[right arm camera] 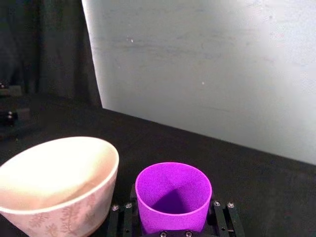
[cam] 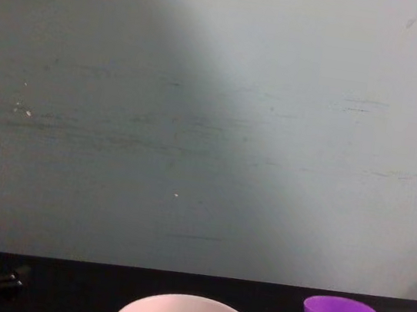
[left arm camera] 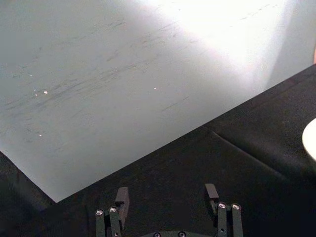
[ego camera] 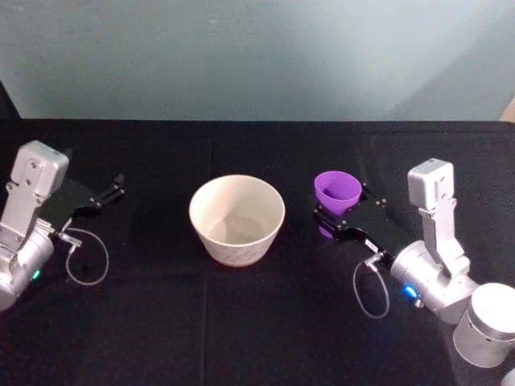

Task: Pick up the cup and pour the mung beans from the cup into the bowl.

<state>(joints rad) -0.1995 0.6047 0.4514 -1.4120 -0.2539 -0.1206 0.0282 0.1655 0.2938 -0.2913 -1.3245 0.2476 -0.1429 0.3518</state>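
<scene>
Over black tablecloth (ego camera: 241,322), right gripper (ego camera: 341,206) is clasping small purple plastic tumbler (ego camera: 336,186), seemingly upright, centre-right; left gripper (ego camera: 117,186) is idling, fingers spread, left edge.

Bare table (ego camera: 299,245) between cup (ego camera: 336,190) and bowl (ego camera: 236,219)

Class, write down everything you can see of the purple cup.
The cup is a small, smooth, bright purple tumbler, plastic by its look, tapered, without a handle. It is upright and open-topped, beside the bowl, on the robot's right. The right gripper has its jaws against both sides. Its inside looks bare purple.
</scene>
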